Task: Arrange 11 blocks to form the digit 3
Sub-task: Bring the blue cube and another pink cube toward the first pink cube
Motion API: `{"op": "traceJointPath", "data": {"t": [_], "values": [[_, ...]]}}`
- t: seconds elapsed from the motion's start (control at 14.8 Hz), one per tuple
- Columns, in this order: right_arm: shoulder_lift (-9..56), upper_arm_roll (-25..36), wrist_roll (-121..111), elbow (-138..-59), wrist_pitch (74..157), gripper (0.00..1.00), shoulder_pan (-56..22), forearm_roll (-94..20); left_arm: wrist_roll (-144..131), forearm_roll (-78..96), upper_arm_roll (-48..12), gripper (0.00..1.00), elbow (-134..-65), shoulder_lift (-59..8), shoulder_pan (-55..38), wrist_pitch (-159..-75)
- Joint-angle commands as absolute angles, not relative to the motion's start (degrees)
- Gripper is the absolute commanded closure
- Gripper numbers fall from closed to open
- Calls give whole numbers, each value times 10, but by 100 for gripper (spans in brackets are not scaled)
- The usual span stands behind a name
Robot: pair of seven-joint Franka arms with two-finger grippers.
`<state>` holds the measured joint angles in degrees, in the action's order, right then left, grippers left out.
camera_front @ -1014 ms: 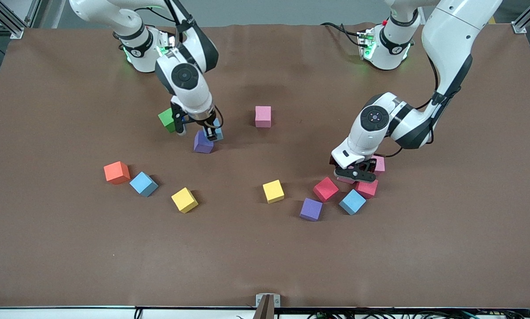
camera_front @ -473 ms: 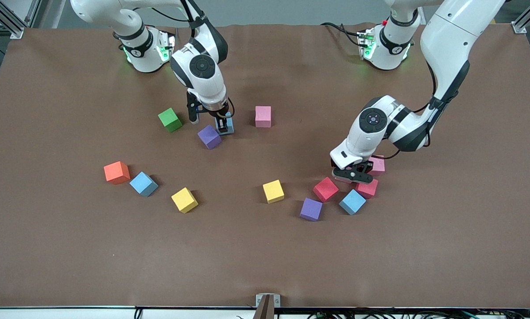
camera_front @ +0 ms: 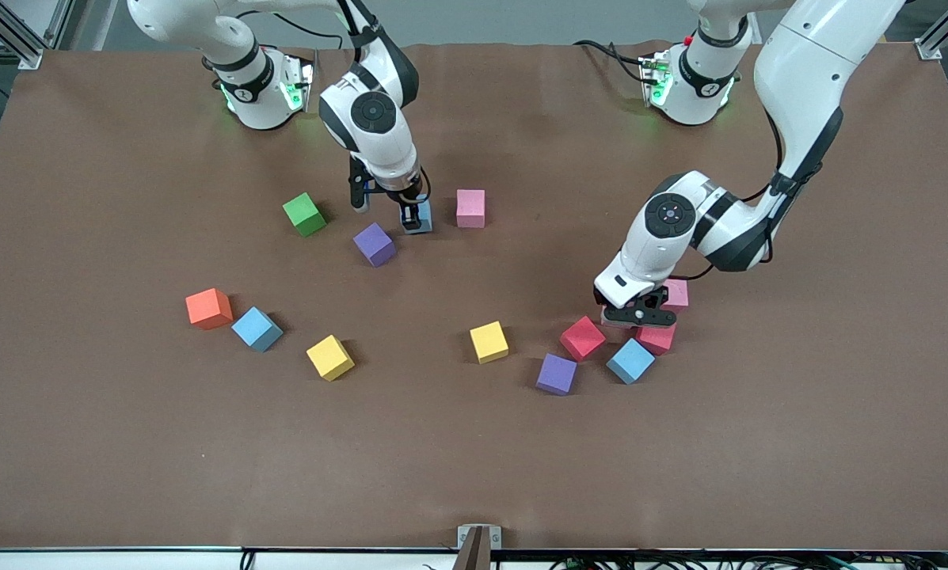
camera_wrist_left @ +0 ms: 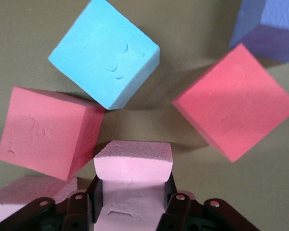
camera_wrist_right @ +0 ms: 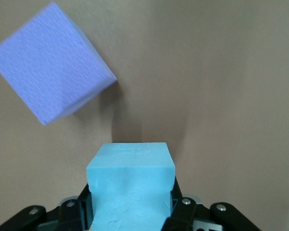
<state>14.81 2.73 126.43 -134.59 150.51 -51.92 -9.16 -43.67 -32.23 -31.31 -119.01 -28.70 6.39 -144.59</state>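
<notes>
Brown tabletop, cubes scattered, no digit formed. My left gripper [camera_wrist_left: 132,211] clamps pink foam cube [camera_wrist_left: 133,166] amid red-blue cluster; my right gripper [camera_wrist_right: 131,211] clamps light blue foam cube [camera_wrist_right: 131,178] beside purple cube [camera_wrist_right: 48,65]. Next, likely: lift, carry to row.

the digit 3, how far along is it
Only its first block looks placed yet, the lone pink cube: other blocks lie scattered, such as the yellow cube. In hand: the right gripper grips a light blue cube, the left gripper a pink block. Left: the rest of the three bars and their joining cubes.
</notes>
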Motion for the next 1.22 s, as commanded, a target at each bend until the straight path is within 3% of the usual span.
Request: {"op": "traceJointPath", "data": {"t": [0.0,0.47,1.15], "values": [[161,31,1285,-1344,1523,100,-536,-115,-524,-327,-343,58,-1194,-266,70,-1432],[192,31,1325,-1314,1522,100,-556,-115,-906,-320,-442,58,-1198,-231,72,-1329],[214,31,1351,-1290,1515,100,-565,-115,-1392,-303,-515,58,-1206,-257,65,-1328]]}}
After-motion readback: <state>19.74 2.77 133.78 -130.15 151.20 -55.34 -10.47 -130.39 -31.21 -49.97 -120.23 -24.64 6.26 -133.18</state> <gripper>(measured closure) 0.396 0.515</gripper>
